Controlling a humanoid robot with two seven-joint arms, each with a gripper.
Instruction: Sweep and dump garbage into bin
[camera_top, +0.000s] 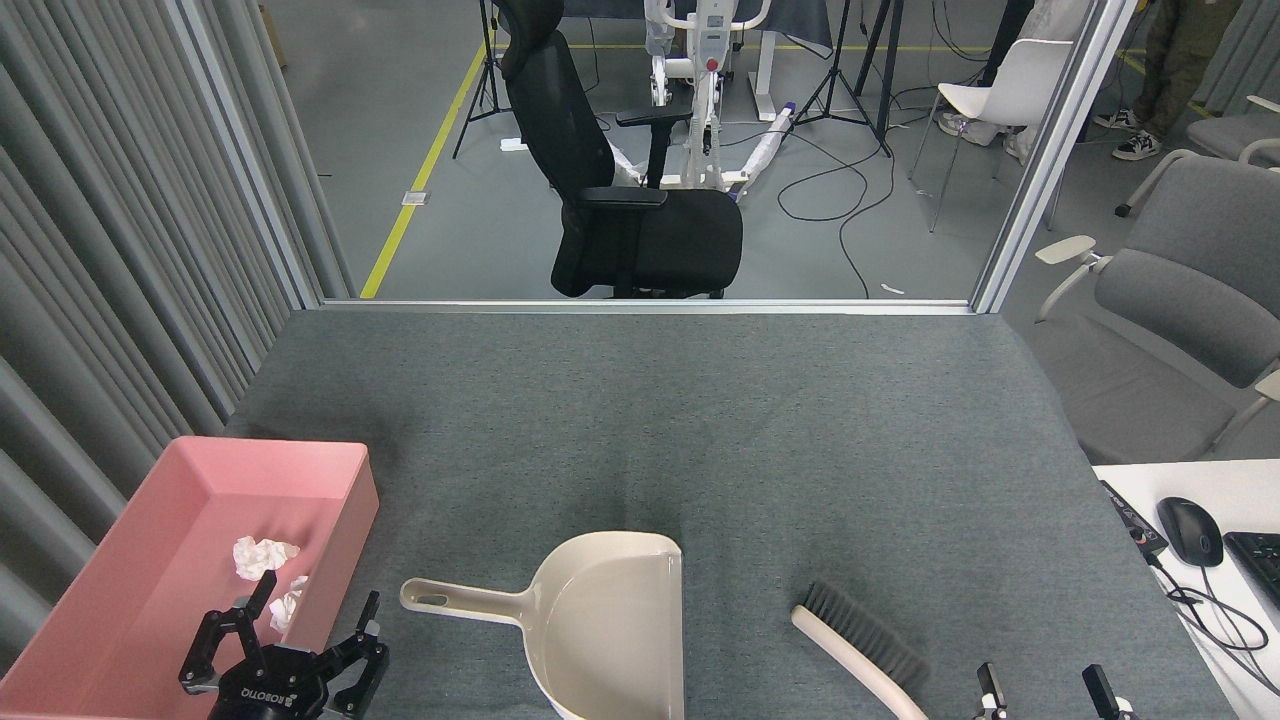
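Note:
The pink bin stands at the front left of the grey table. Two white paper wads of garbage lie on its floor, one behind the other. My left gripper hangs open and empty over the bin's right wall, low in the view. A beige dustpan lies empty at front centre, handle pointing left. To its right lies the brush. Only the two spread fingertips of my right gripper poke up at the bottom edge, right of the brush, holding nothing.
A white desk with a mouse and a keyboard corner adjoins the table's right edge. Beyond the far edge stand a black office chair, grey chairs and cables. Grey curtains hang along the left.

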